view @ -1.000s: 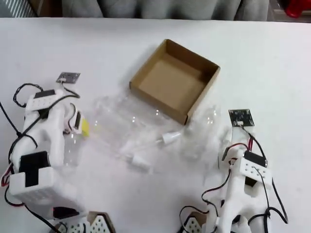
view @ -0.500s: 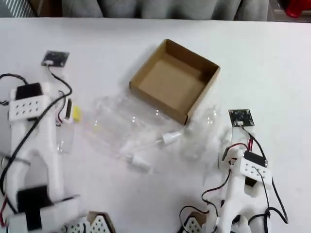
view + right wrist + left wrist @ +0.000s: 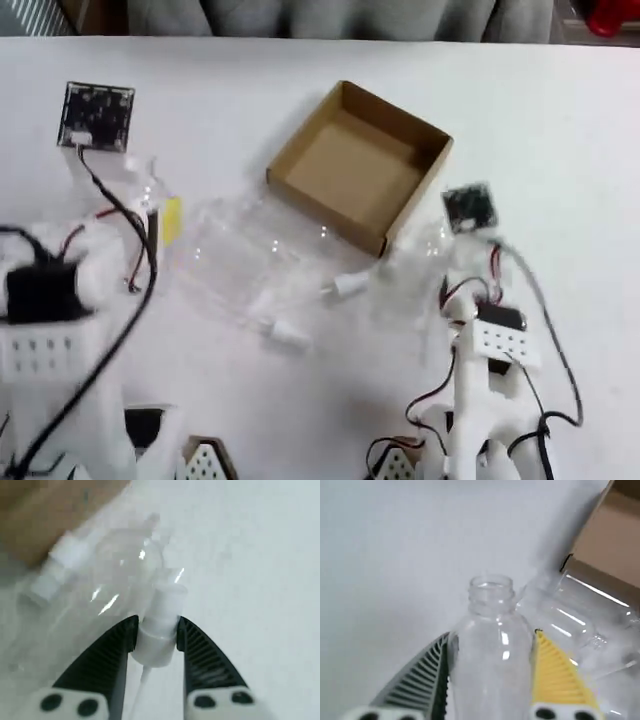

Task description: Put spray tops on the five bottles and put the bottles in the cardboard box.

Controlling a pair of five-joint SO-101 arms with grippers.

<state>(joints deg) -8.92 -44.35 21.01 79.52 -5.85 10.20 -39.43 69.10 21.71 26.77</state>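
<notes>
My left gripper (image 3: pixel 492 639), one finger grey and one yellow, is shut on a clear bottle (image 3: pixel 491 607) just below its neck. The bottle's mouth is uncapped. In the high view this gripper (image 3: pixel 158 215) is at the table's left, left of the cardboard box (image 3: pixel 360 165). My right gripper (image 3: pixel 156 625), with black fingers, is shut on a white spray top (image 3: pixel 161 612), close to clear bottles (image 3: pixel 100 575) lying by the box. Several more clear bottles (image 3: pixel 250 260) lie in front of the box. Two loose spray tops (image 3: pixel 345 285) (image 3: pixel 285 333) lie among them.
The cardboard box is open with nothing inside, in the middle of the white table (image 3: pixel 560 130). The right arm (image 3: pixel 490 345) stands at the front right. Cables hang from both arms. There is free room at the far side and the right.
My left arm has risen and swung toward the far side with the bottle in its gripper. My right arm has moved toward the box.
</notes>
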